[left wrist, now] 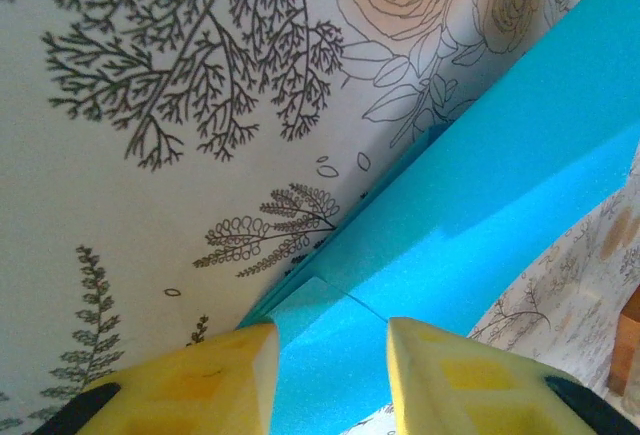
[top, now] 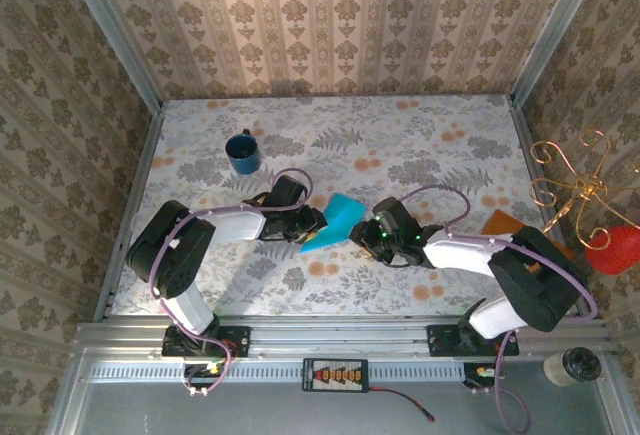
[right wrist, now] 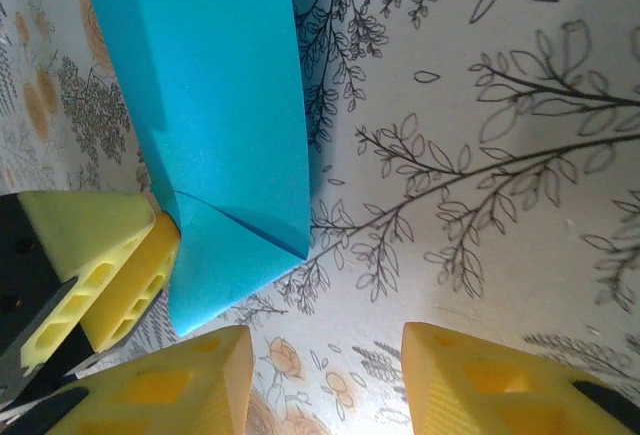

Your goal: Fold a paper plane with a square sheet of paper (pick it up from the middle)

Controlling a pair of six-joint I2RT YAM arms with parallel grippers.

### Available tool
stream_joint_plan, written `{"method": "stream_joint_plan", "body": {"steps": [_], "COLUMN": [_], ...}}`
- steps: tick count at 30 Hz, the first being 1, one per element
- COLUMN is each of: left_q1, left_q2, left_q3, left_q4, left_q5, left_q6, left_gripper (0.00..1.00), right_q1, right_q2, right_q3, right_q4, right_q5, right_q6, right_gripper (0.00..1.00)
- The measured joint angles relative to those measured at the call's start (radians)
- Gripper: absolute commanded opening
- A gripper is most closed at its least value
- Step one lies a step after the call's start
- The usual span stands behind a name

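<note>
Sheet of paper (top: pixel 340 217) is turquoise, folded into a longer shape, and sits mid-table on the floral table cover (top: pixel 430 155), between the two grippers. In the left wrist view the paper (left wrist: pixel 480 185) runs diagonally from the upper right down to the fingers, with layered edges and a crease near its low end. In the right wrist view the paper (right wrist: pixel 210 105) shows a diagonal fold at its near corner.

Left gripper (top: pixel 318 223) is at the paper's left end. Its jaws are apart (left wrist: pixel 330 340) and the paper's end lies in the gap. Whether the pads touch the paper cannot be told. The left gripper's yellow fingers (right wrist: pixel 90 245) sit right against the paper's corner in the right wrist view.

Right gripper (top: pixel 362 233) is just beside the paper's right edge. Its jaws are apart (right wrist: pixel 325 345), with bare table cover between them and the paper just ahead to the left, not held.

Dark blue mug (top: pixel 243 152) stands behind the left arm, well apart from the paper. Orange-brown board (top: pixel 503 223) lies to the far right.
</note>
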Motion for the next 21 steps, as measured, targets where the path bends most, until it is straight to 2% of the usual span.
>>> {"method": "stream_joint_plan", "body": {"steps": [4, 12, 21], "left_q1": [0.008, 0.018, 0.021], "left_q2": [0.000, 0.000, 0.000], "left_q3": [-0.014, -0.034, -0.044], "left_q4": [0.024, 0.059, 0.078], "left_q5": [0.014, 0.034, 0.048], "left_q6": [-0.015, -0.026, -0.033], "left_gripper": [0.34, 0.35, 0.34], "right_q1": [0.000, 0.000, 0.000], "right_q2": [0.049, 0.109, 0.123], "right_q3": [0.000, 0.000, 0.000], "right_q4": [0.060, 0.152, 0.198], "right_q5": [-0.007, -0.034, -0.045], "right_q6": [0.030, 0.059, 0.064], "right_gripper": [0.41, 0.28, 0.25]}}
